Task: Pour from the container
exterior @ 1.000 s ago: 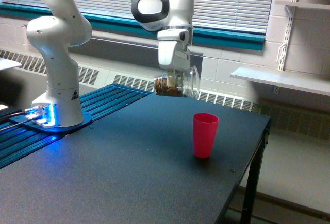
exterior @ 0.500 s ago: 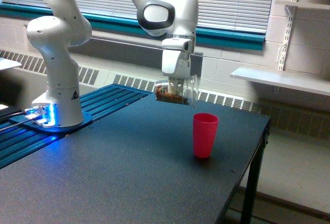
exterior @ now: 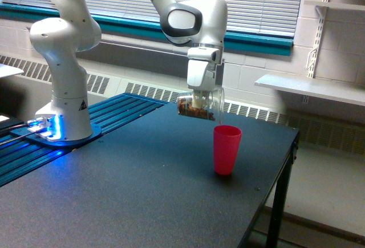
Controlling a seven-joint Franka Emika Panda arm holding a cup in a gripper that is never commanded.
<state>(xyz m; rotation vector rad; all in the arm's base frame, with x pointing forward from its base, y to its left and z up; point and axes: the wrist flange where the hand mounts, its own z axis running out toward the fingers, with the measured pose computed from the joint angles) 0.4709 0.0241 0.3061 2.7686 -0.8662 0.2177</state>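
The tool (exterior: 199,101) is clamped on the container (exterior: 199,106), a clear cup tipped on its side with brown bits lying along its lower wall, mouth toward 3 o'clock. The mouth hangs just above the rim of the pink cup (exterior: 227,149), which stands upright on the table (exterior: 131,196). The arm (exterior: 188,20) comes down from 11 o'clock.

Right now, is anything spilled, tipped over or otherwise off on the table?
Nothing stands out. The claw holds the clear container tilted on its side above the upright pink cup, and no bits show on the dark table.
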